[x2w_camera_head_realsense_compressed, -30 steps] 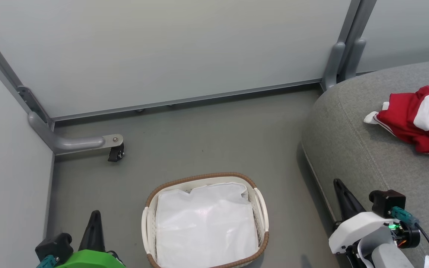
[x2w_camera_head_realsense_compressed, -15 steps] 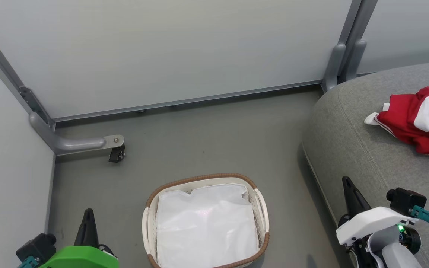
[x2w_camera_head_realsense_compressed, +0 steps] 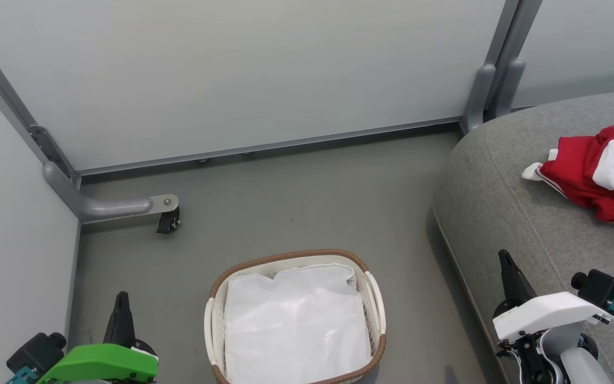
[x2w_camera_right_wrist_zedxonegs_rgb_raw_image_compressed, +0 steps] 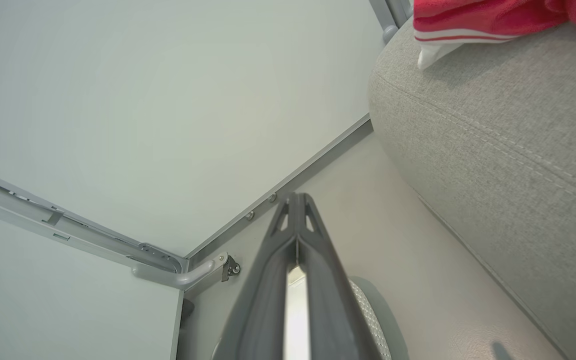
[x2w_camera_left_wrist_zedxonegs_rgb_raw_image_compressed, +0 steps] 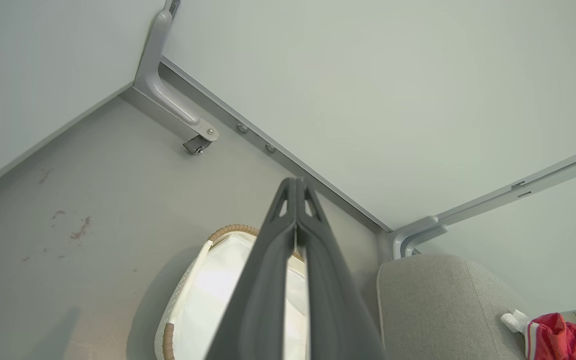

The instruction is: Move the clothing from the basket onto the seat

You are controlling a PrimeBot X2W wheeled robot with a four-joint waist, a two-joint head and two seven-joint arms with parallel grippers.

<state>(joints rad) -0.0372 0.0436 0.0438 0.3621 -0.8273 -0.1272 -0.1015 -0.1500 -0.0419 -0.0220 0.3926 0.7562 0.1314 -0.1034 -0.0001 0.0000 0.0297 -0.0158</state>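
On the seat [x2w_camera_head_realsense_compressed: 509, 224], far right in the head view: the clothing [x2w_camera_head_realsense_compressed: 595, 178], a crumpled red bundle with a broad white stripe and a white cuff poking out toward the cushion's rounded end. It lies well in from the seat's edge, with nothing hanging over. The frame edge cuts it, so its full extent is unknown.

Handling, as a judgement: soft, light and limp. It won't hold its shape when lifted, and the sleeves would trail. It is not fragile and not slippery on the woven upholstery. Best hold is a pinch on the thick bunched ridge in the middle. The thin cuff would let the rest dangle and drag.

The basket [x2w_camera_head_realsense_compressed: 375, 298] sits on the floor [x2w_camera_head_realsense_compressed: 296, 202], to the left of the seat and apart from it. Inside I can see the white liner [x2w_camera_head_realsense_compressed: 293, 325], with no red visible. The task looks done, or close to it.

The left end effector [x2w_camera_head_realsense_compressed: 122, 300] hangs high above the floor, left of the basket. Its fingers are pressed together and hold nothing. The right end effector [x2w_camera_head_realsense_compressed: 505, 261] hangs above the seat's front edge, with its tips also closed together and nothing in them. It is well apart from the clothing. Both wrist views confirm the tips meet.

Beyond are pale panel walls [x2w_camera_head_realsense_compressed: 232, 69] and a caster bracket [x2w_camera_head_realsense_compressed: 167, 220] at the left corner.
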